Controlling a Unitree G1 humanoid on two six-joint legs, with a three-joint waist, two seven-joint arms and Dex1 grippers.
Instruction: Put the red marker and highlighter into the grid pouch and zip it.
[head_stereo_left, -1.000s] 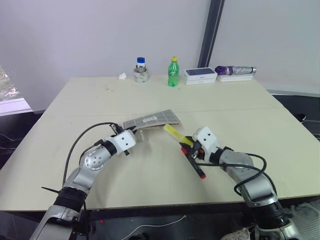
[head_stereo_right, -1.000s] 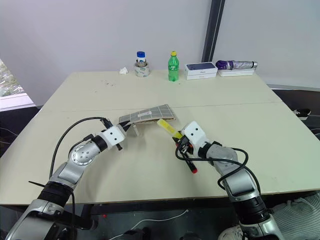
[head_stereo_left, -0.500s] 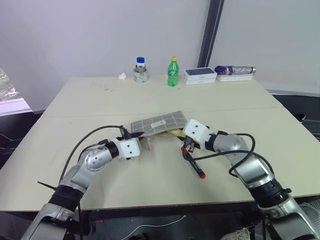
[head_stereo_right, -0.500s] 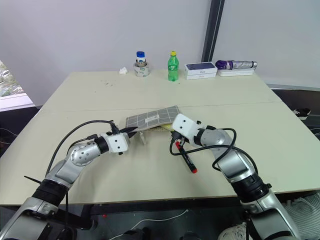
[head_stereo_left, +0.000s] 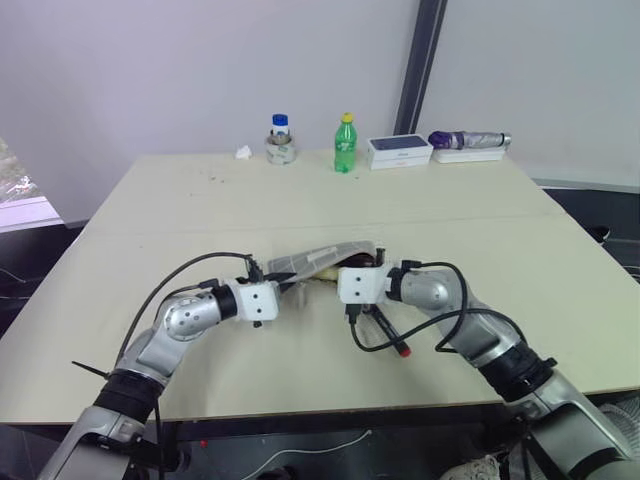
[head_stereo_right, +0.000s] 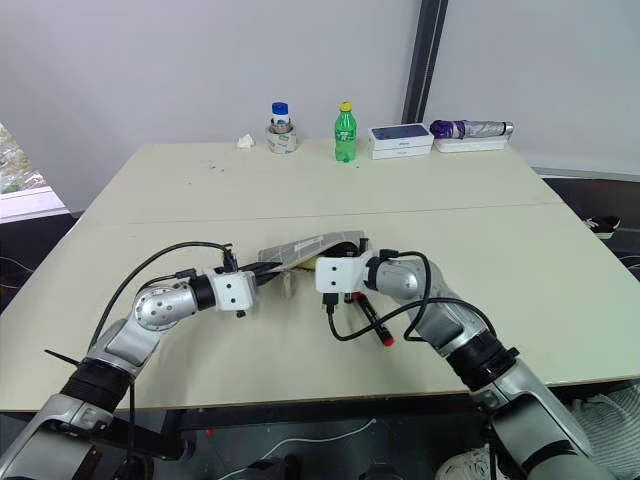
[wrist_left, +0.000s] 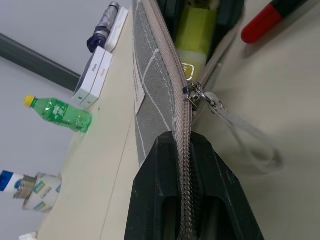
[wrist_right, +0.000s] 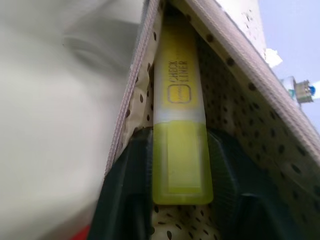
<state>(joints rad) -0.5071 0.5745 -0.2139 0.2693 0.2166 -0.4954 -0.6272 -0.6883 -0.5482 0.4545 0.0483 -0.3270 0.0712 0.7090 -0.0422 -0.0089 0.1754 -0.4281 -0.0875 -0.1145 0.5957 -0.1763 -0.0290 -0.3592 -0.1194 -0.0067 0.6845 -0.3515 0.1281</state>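
The grid pouch (head_stereo_left: 322, 260) is held up off the table with its mouth open. My left gripper (wrist_left: 183, 150) is shut on the pouch's zipper edge, just behind the zipper pull and its cord (wrist_left: 240, 135). From the opposite side, my right gripper (wrist_right: 182, 142) reaches into the mouth. The yellow highlighter (wrist_right: 180, 125) lies between its fingers inside the dotted lining, with both pads against its sides. The red marker (head_stereo_left: 386, 334) lies on the table beside the pouch, under my right wrist, and neither gripper touches it.
Along the table's far edge stand a tape roll with a small jar (head_stereo_left: 281, 148), a green bottle (head_stereo_left: 345, 145), a white box (head_stereo_left: 400, 151) and a purple item on a white case (head_stereo_left: 470, 142). A crumpled tissue (head_stereo_left: 244, 152) lies near them.
My right gripper swung left and rolled over, carrying the highlighter from beside the pouch into its open mouth. My left gripper turned and drew the pouch edge slightly right. The marker stayed put.
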